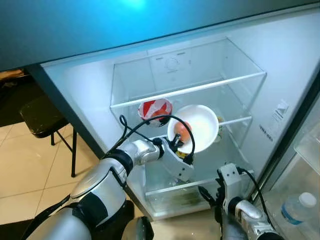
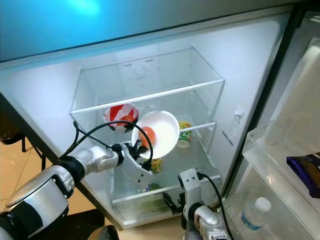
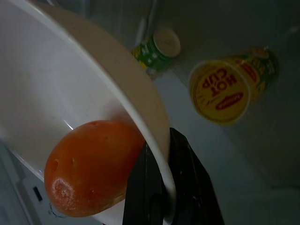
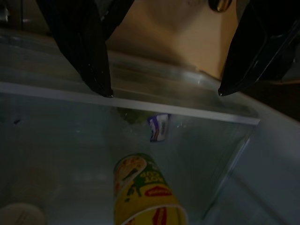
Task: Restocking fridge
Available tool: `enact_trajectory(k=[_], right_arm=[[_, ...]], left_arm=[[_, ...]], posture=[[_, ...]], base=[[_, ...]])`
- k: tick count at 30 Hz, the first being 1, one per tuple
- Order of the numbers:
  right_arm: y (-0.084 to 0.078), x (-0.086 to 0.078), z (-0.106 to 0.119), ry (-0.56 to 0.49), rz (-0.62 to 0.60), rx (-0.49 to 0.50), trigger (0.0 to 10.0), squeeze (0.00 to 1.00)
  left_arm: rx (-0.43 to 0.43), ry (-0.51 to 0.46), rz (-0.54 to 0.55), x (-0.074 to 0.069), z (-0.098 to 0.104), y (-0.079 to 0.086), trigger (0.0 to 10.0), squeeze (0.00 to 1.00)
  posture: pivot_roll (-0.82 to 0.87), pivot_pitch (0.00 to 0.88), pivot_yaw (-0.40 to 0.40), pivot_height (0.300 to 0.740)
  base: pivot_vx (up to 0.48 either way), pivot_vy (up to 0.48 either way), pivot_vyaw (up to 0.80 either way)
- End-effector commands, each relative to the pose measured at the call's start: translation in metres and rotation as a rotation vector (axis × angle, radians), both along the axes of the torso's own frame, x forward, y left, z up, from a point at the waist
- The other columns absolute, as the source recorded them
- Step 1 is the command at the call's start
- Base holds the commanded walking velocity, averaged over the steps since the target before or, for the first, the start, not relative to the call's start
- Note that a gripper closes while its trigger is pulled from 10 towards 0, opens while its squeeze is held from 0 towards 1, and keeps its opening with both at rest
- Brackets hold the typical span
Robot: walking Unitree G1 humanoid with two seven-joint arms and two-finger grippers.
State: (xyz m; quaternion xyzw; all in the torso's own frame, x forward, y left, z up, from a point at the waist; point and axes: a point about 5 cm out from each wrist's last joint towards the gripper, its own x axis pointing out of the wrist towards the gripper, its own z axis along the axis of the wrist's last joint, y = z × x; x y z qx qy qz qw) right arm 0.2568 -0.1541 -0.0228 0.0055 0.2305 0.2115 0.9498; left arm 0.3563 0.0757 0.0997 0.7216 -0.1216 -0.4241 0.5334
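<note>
My left gripper [image 1: 178,148] is inside the open fridge, shut on the rim of a white bowl [image 1: 201,128]. The bowl is tilted and held in the air in front of the middle shelf. An orange-red round fruit [image 1: 183,131] lies in it. In the left wrist view the black fingers [image 3: 187,187] pinch the bowl's rim [image 3: 117,79], with the fruit [image 3: 91,168] right beside them. My right gripper [image 4: 164,93] is open and empty, low at the front edge of the bottom glass shelf [image 4: 140,105].
A red-and-white covered bowl [image 1: 155,109] sits at the left of the middle shelf. A yellow noodle cup [image 3: 225,89] and a green cup [image 3: 157,49] stand lower in the fridge. The top glass shelf [image 1: 190,90] is bare. The door bins hold a water bottle [image 1: 295,207] and a purple packet [image 2: 305,172]. A dark chair [image 1: 42,117] stands on the left.
</note>
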Motion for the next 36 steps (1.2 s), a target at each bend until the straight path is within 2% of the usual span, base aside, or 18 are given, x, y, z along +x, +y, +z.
enact_trajectory(k=[1, 6, 12, 13, 14, 15, 21, 25, 27, 30, 34, 36], right_arm=[[0.006, -0.003, 0.0, -0.018, 0.015, 0.017, 10.0, 0.0], [0.009, -0.006, 0.0, -0.041, 0.016, 0.026, 10.0, 0.0], [0.006, -0.003, 0.015, -0.165, -0.01, 0.037, 10.0, 0.0], [0.004, 0.0, 0.021, -0.206, -0.018, 0.038, 10.0, 0.0], [-0.002, 0.005, 0.036, -0.302, -0.035, 0.046, 10.0, 0.0], [-0.002, 0.005, 0.036, -0.302, -0.035, 0.046, 10.0, 0.0], [-0.02, 0.012, 0.081, -0.518, -0.036, 0.015, 10.0, 0.0], [-0.027, 0.012, 0.095, -0.571, -0.021, -0.015, 10.0, 0.0], [-0.033, 0.009, 0.109, -0.61, 0.008, -0.057, 10.0, 0.0], [-0.034, 0.009, 0.112, -0.618, 0.016, -0.066, 10.0, 0.0], [-0.039, 0.003, 0.129, -0.642, 0.055, -0.13, 10.0, 0.0], [-0.039, 0.002, 0.131, -0.642, 0.056, -0.133, 10.0, 0.0]], left_arm=[[-0.027, -0.023, 0.07, 0.01, 0.013, 0.004, 10.0, 0.0], [-0.051, -0.029, 0.113, 0.016, 0.022, 0.004, 10.0, 0.0], [-0.064, -0.034, 0.139, 0.022, 0.032, 0.0, 10.0, 0.0], [-0.061, -0.036, 0.145, 0.023, 0.034, 0.0, 10.0, 0.0], [-0.055, -0.034, 0.164, 0.025, 0.037, 0.002, 10.0, 0.0], [-0.055, -0.034, 0.164, 0.025, 0.037, 0.002, 10.0, 0.0], [-0.053, -0.046, 0.232, 0.032, 0.046, 0.011, 10.0, 0.0], [-0.056, -0.057, 0.26, 0.035, 0.05, 0.016, 10.0, 0.0], [-0.073, -0.056, 0.31, 0.039, 0.055, 0.023, 10.0, 0.0], [-0.081, -0.053, 0.328, 0.04, 0.057, 0.025, 10.0, 0.0], [-0.136, -0.013, 0.454, 0.048, 0.07, 0.04, 10.0, 0.0], [-0.143, 0.004, 0.478, 0.049, 0.072, 0.043, 10.0, 0.0]], posture=[[-0.23, 0.099, 0.167, 0.55], [-0.25, 0.141, 0.189, 0.55], [-0.27, 0.186, 0.214, 0.55], [-0.27, 0.191, 0.216, 0.55], [-0.28, 0.202, 0.221, 0.55], [-0.28, 0.202, 0.221, 0.55], [-0.29, 0.214, 0.222, 0.55], [-0.29, 0.218, 0.22, 0.55], [-0.3, 0.222, 0.22, 0.55], [-0.3, 0.222, 0.22, 0.55], [-0.31, 0.23, 0.221, 0.55], [-0.31, 0.23, 0.221, 0.55]], base=[[0.0, 0.0, 0.0], [0.0, 0.0, 0.0], [0.0, 0.0, 0.0], [0.0, 0.0, 0.0], [0.0, 0.0, 0.0], [0.0, 0.0, 0.0], [0.0, 0.0, 0.0], [0.0, 0.0, 0.0], [0.0, 0.0, 0.0], [0.0, 0.0, 0.0], [0.0, 0.0, 0.0], [0.0, 0.0, 0.0]])
